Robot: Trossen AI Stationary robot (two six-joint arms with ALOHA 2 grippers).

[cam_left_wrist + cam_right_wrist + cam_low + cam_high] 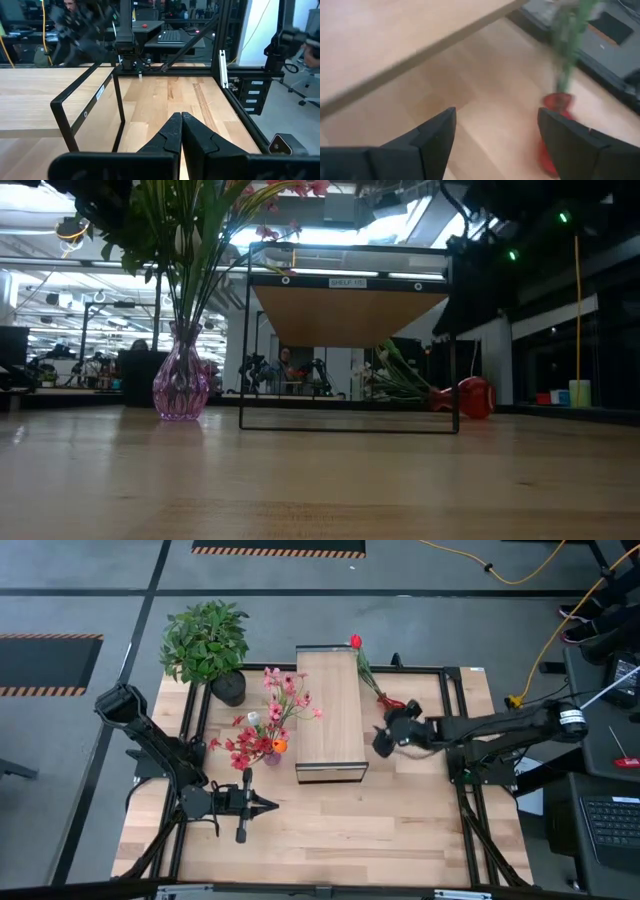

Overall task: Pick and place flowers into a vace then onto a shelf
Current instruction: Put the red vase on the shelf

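A clear pink vase [272, 755] [181, 385] stands upright on the table left of the shelf [330, 715] [348, 310], holding pink, red and orange flowers [270, 725]. Right of the shelf a red vase [393, 703] [557, 102] lies on its side. A green stem [570, 35] runs from it to a red blossom [355, 641] beyond the shelf's far end. My right gripper [383, 743] [497, 130] hangs open above the table, between the shelf and the red vase. My left gripper [268, 805] [181, 125] is shut and empty near the table's front, pointing level toward the right.
A bushy green potted plant [205, 640] stands at the table's far left corner. The shelf rests on a thin black frame [85, 107], with open space beneath it. Bare wooden tabletop [340, 830] spreads across the near half. Yellow cable [540, 650] lies on the floor at the right.
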